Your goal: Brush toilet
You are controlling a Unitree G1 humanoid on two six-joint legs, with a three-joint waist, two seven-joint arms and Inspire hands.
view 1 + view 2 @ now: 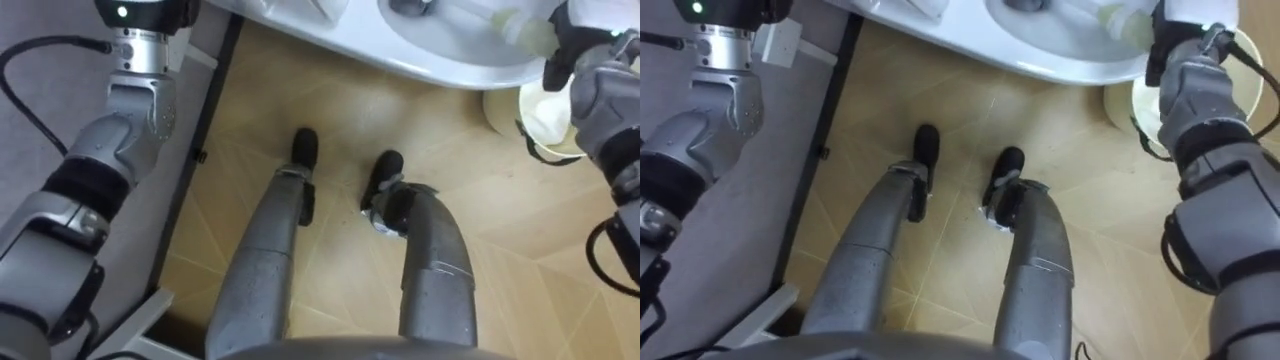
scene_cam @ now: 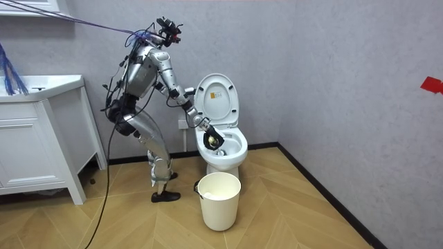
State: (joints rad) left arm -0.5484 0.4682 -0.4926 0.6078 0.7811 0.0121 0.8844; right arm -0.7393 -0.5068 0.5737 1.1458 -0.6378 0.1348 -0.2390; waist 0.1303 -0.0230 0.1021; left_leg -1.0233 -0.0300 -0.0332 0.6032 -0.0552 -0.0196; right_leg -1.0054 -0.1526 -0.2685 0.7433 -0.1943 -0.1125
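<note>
Your right hand (image 1: 590, 80), upper right of the frame, is clenched round the brush (image 1: 515, 28), its pale handle angling into the toilet (image 1: 430, 60) bowl; likely light, stiff, slick plastic, best held high on the handle

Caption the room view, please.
Robot leans over the open toilet, right hand holding a brush inside, bucket alongside.
</note>
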